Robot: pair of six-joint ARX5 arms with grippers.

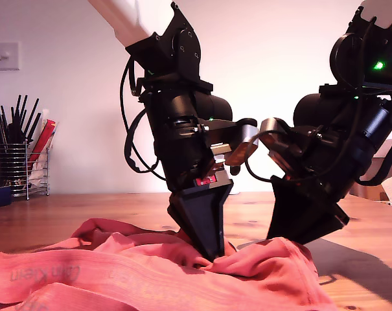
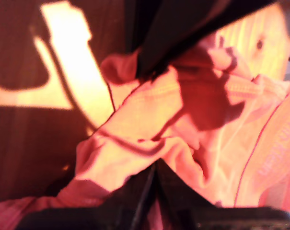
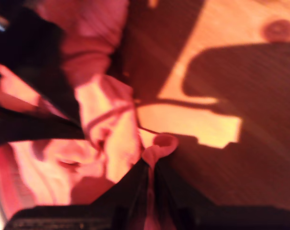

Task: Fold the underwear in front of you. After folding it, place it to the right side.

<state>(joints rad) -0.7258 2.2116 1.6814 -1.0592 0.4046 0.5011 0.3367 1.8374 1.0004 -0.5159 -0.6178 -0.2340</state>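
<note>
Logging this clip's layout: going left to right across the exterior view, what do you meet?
Wall switch → wire pen holder → one gripper, tip in the underwear → the other gripper. The underwear spans too widely to place.

Exterior view: wire caddy [image 1: 17,170] crowds left; table [image 1: 367,272] open right of underwear [image 1: 150,272]

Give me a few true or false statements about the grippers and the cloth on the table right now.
My first gripper is shut on the underwear. True.
My second gripper hangs open over bare table. False: it is shut on a fold of the underwear.
The underwear lies neatly folded. False: it is bunched up on the wooden table.
A wire holder stands at the exterior view's left. True.
</note>
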